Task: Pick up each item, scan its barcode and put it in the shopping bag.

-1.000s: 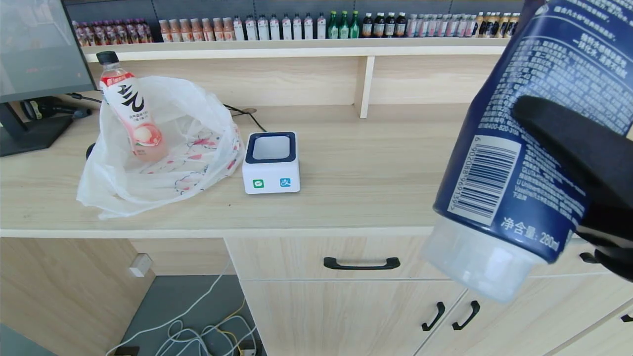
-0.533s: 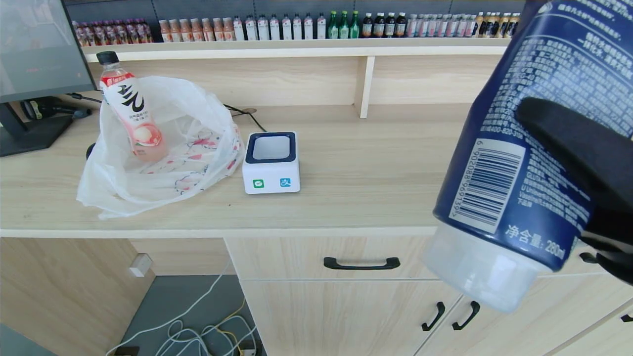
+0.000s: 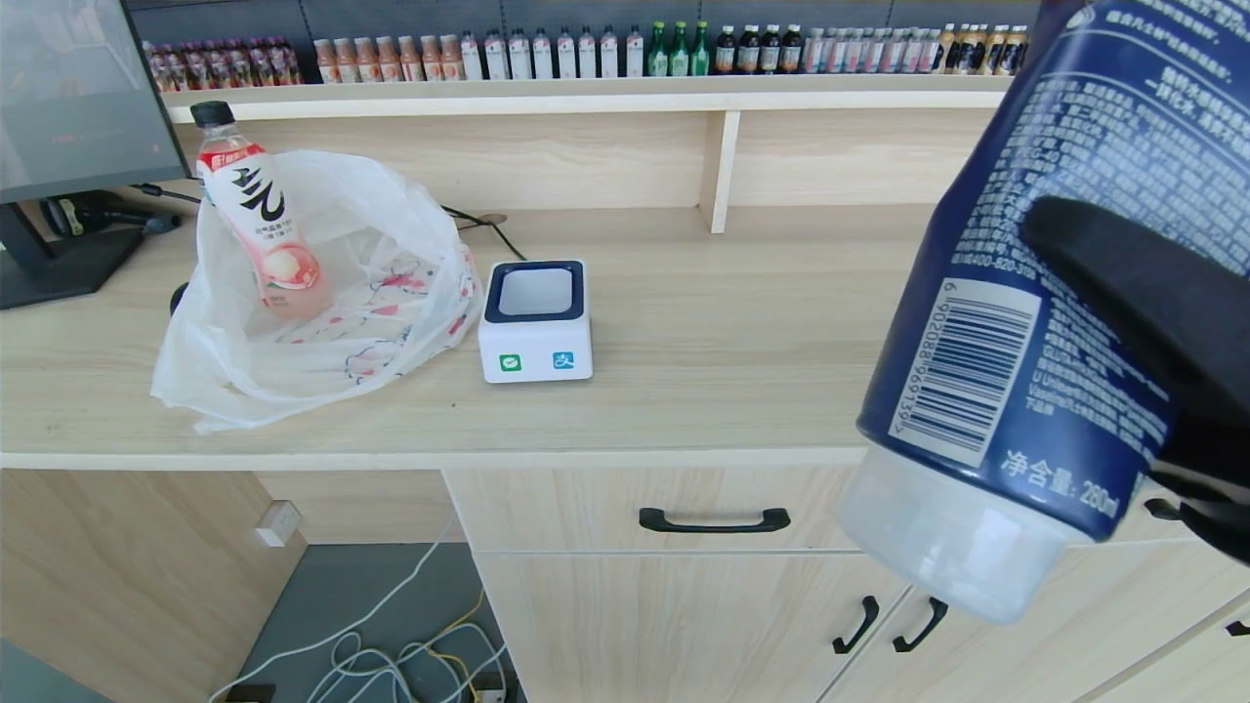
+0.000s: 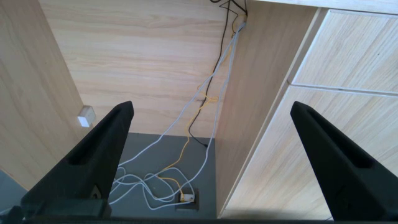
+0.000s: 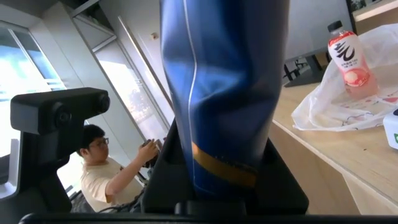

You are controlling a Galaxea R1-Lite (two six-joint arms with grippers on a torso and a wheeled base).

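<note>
Right end effector (image 5: 221, 174) clamped on blue bottle (image 3: 1025, 293), tilted, held up well right of scanner (image 3: 535, 317) on bench (image 3: 732, 322). Left end effector (image 4: 211, 155) wide open, empty. Pink bottle (image 3: 264, 225) stands in bag (image 3: 293, 361).

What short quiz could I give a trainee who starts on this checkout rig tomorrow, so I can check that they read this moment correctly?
1. True or false: the pink bottle already stands in the bag.
2. What does the right gripper hold in its jaws? A. a blue bottle B. a green can C. nothing
3. Fill in: on the counter, the white scanner sits to the robot's ___ of the bag.
Key: 1 true; 2 A; 3 right.
</note>
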